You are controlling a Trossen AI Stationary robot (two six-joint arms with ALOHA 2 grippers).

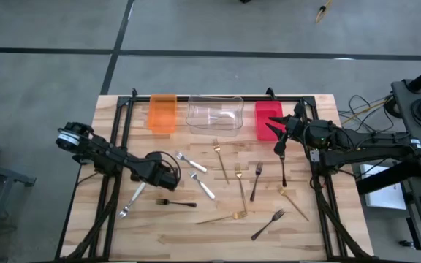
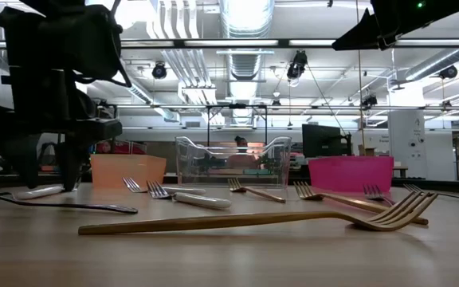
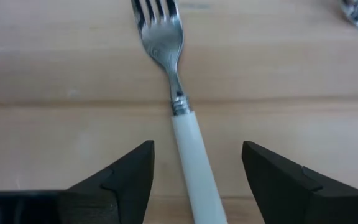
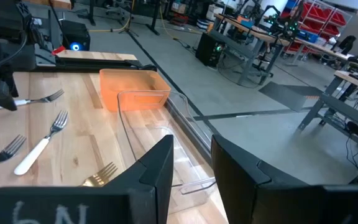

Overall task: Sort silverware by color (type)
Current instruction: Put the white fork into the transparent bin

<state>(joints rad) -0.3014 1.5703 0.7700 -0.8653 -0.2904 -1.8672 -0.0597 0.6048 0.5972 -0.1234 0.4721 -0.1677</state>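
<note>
My left gripper (image 1: 172, 177) hangs low over the worktop (image 1: 167, 234), fingers (image 3: 114, 186) spread wide on either side of a white-handled fork (image 3: 185, 155) that lies flat between them, untouched. Behind stand the orange bin (image 1: 162, 112), clear bin (image 1: 215, 112) and red bin (image 1: 267, 117). Gold, silver and black forks lie scattered mid-worktop, one gold fork (image 1: 220, 161) near the clear bin. My right gripper (image 1: 278, 131) is by the red bin, part open and empty.

Bare wood flanks the white-handled fork (image 3: 188, 155) between the left gripper (image 3: 194, 186) jaws; other forks lie beyond.
</note>
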